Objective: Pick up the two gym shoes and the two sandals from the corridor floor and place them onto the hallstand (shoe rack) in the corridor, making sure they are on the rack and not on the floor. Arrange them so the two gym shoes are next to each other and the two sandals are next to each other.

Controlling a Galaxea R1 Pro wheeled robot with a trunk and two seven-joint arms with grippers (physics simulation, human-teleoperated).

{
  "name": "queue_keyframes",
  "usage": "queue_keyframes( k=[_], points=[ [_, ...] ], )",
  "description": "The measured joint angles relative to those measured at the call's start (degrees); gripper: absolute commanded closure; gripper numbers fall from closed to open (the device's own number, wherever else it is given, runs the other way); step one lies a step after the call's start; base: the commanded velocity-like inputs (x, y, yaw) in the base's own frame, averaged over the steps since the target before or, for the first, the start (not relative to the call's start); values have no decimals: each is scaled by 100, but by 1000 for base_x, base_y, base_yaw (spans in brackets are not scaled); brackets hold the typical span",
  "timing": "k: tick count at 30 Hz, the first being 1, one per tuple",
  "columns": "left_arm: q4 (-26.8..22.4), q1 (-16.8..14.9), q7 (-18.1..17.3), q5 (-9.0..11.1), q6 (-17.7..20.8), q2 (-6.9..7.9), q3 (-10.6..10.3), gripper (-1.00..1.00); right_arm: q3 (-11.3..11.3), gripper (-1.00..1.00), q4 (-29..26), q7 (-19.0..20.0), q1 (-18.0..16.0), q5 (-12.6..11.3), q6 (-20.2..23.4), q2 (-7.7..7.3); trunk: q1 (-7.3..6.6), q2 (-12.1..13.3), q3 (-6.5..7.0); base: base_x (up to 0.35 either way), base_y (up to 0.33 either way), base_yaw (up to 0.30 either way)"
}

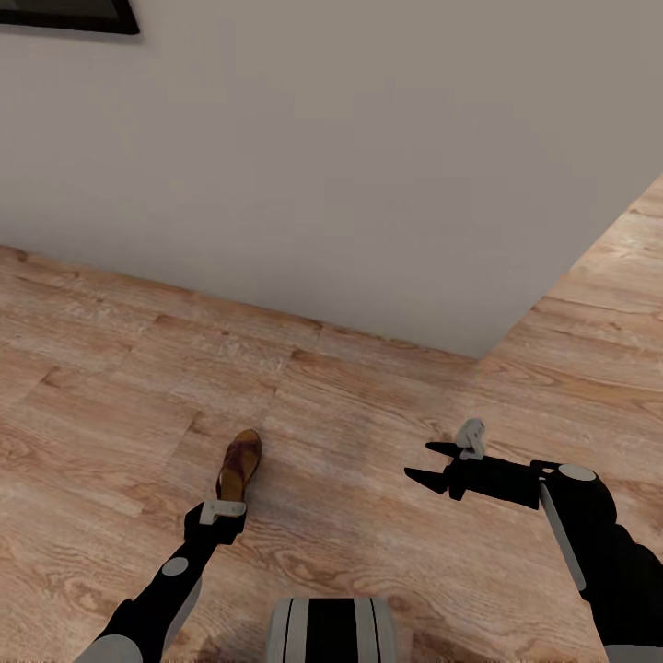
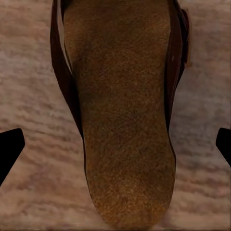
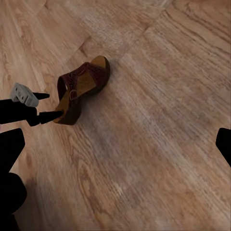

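We are looking down at one heeled brown leather open sandal (image 1: 239,465) lying on the light brown wood-grain plank corridor floor (image 1: 368,433), a little way out from the foot of a plain pale grey wall (image 1: 322,184). Our left hand (image 1: 217,517) is hanging right at the near end of the sandal, and the sandal's long axis is running straight away from that hand toward the wall, tilted slightly to the right in the head view. In the left wrist view the sandal's tan suede-like footbed (image 2: 122,120) is sitting squarely between the two dark fingertips (image 2: 9,147), which are standing wide apart on either side with bare floor showing between each tip and the shoe, so we are judging this hand to be spread wide and gripping nothing yet. Our right hand (image 1: 437,463) is hovering well off to the right of the sandal, its fingers also parted and empty, pointing across toward it. The left arm is clearly the nearer one, so we are expecting the pickup to come from it, closing across the sandal's width. The shoe rack and the other shoes are out of frame.
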Motion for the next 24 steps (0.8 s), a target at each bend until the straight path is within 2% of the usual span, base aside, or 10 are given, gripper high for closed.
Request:
queue_keyframes(
  k=[7, 13, 21, 24],
  points=[
    [0, 3, -2, 304, -20, 6, -12, -100, 0, -100, 0, 0, 0, 0, 0, 0, 18, -9, -173, 0, 0, 0],
    [-2, 5, -4, 379, -24, 7, -20, -100, 0, -100, -3, 0, 0, 0, 0, 0, 33, -18, -308, 0, 0, 0],
    [-3, 12, -5, 392, -26, 8, -22, -100, -17, -100, -23, 0, 0, -2, 0, 0, 33, -18, -309, 0, 0, 0],
    [-3, 14, -5, 393, -28, 8, -23, -100, -133, -100, -25, 0, 0, -5, 0, 0, 33, -18, -309, 0, 0, 0]
  ],
)
